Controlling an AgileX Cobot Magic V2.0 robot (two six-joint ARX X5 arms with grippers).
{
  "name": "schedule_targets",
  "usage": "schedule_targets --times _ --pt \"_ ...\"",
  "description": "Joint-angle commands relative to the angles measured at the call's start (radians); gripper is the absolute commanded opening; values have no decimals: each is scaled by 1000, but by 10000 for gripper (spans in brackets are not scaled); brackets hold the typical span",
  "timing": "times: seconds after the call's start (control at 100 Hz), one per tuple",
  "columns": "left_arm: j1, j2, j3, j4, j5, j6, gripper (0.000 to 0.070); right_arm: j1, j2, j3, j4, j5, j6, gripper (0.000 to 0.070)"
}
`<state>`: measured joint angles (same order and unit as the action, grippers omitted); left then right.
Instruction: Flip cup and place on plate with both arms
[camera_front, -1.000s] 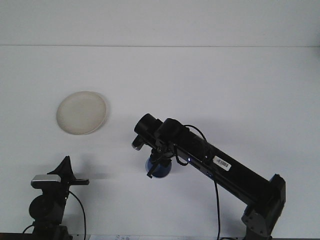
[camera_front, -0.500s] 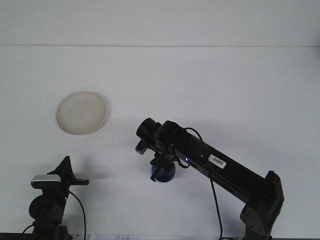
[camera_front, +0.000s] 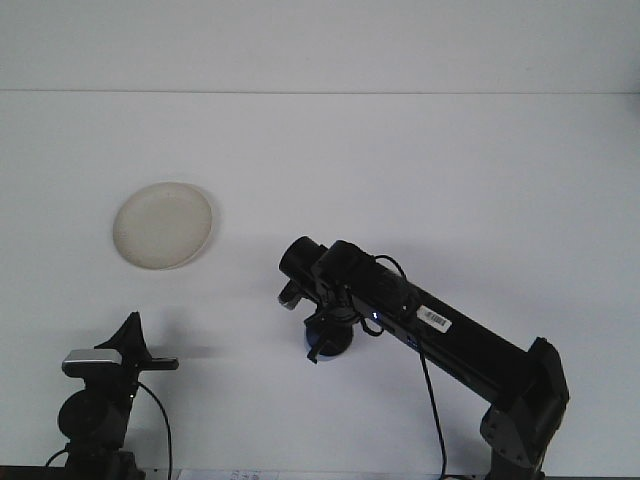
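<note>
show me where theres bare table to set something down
Widest bare stretch: the far and right side of the table, beyond the right arm. Also bare between the plate and that arm. Crowded near the blue cup under the arm and around the left arm.

A plain white table (camera_front: 420, 160) meets a white wall (camera_front: 320, 40), evenly lit.

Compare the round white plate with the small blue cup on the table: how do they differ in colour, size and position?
The round white plate is pale and in full view, while the small blue cup is dark and partly hidden under the right arm's tool. The plate looks wider than the cup. The plate lies far left, clear of both arms; the cup sits near the centre. Both rest on the white table.
</note>
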<state>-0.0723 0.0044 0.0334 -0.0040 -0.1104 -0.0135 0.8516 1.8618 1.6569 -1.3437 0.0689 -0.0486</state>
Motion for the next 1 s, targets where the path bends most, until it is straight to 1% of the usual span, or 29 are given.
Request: schedule_targets --times 0.0,0.19,0.39,0.51,0.63,0.69,0.77,0.81,0.92,0.99 --pt "1 -2 -19 12 -5 -2 15 12 24 17 -31 1 -4 371" --pt "1 -2 -19 12 -5 -2 15 12 24 31 -31 -2 -5 375" --pt "1 -2 -19 12 -5 -2 15 12 -9 104 -30 -9 -12 376" --pt "1 -2 -19 12 -5 -2 15 12 -78 140 -2 -13 -12 375" --pt "1 -2 -19 12 -5 -2 15 11 -206 140 81 -15 -11 375" --pt "1 -2 -19 12 -5 -2 15 10 -287 140 124 -3 -10 375" --pt "1 -2 -19 12 -5 -2 15 3 -399 136 188 59 0 377" --pt "1 -2 -19 12 -5 -3 15 1 -456 128 212 94 3 400" --pt "1 -2 -19 12 -5 -4 15 -5 -612 68 257 166 22 565" --pt "1 -2 -19 12 -5 -18 15 -10 -716 -13 294 196 22 575"
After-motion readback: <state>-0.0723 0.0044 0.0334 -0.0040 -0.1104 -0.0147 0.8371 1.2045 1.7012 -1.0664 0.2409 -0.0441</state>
